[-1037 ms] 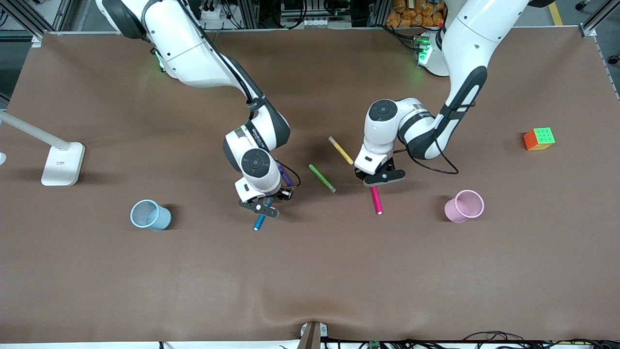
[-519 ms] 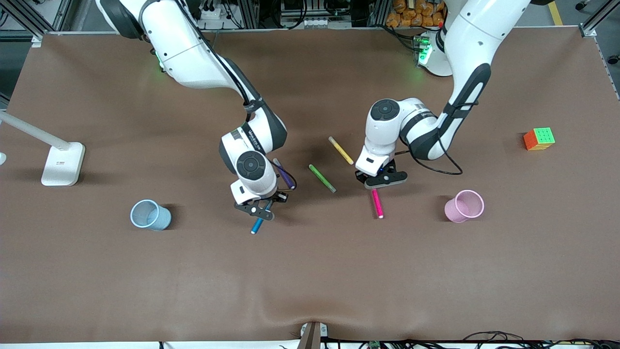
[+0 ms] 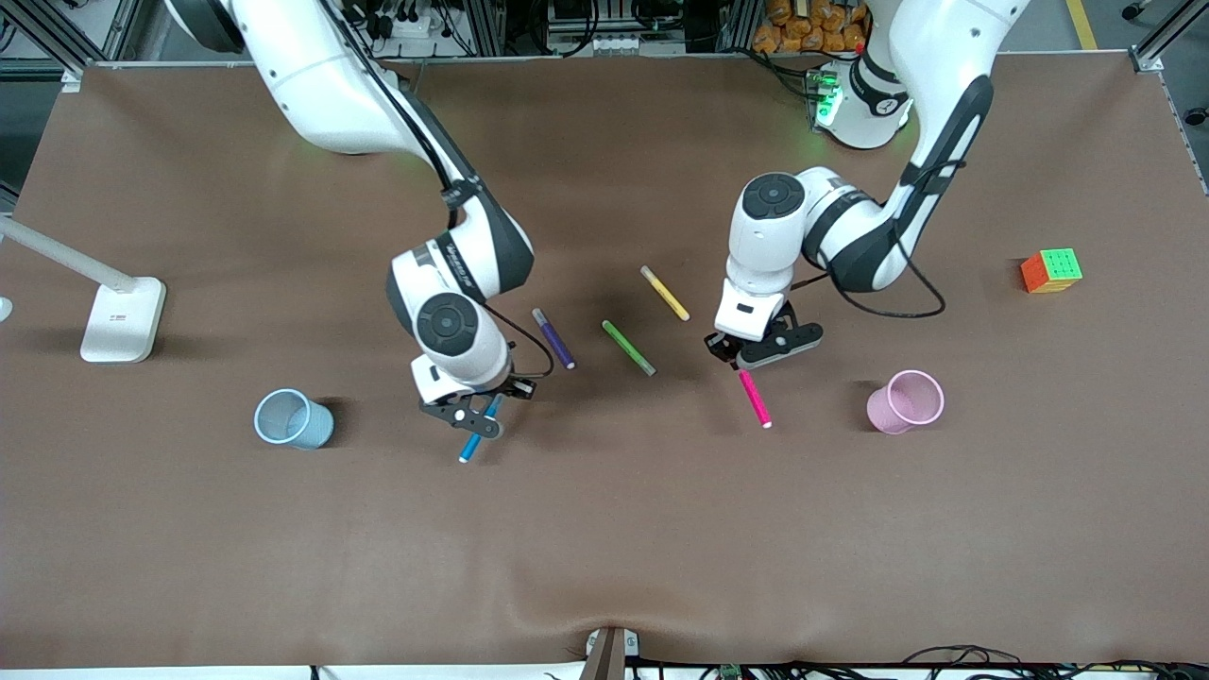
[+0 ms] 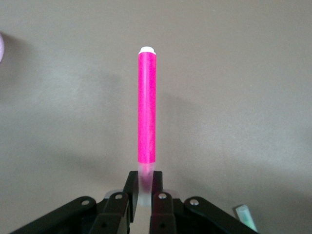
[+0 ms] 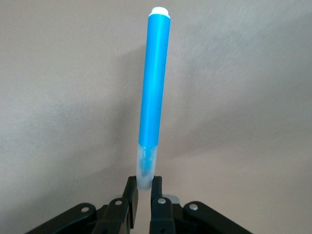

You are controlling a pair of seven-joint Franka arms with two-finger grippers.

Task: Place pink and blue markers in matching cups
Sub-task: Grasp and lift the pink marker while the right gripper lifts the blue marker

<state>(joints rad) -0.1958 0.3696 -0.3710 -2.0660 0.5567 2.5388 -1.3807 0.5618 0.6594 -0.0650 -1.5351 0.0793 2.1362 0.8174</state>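
1. Blue marker is pinched by its pale cap in my right gripper, white tip hanging free, so it can drop tip-first. It's over bare table between the blue cup and the purple marker.
2. Left gripper clamps the pink marker at its cap end too, over the table near the pink cup.
3. Both cups stand upright and empty, one toward each arm's end: no crossing needed.
4. Green marker and yellow marker lie flat, untouched.

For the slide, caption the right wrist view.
Right gripper pinches bright blue marker by its pale translucent cap above the brown table.
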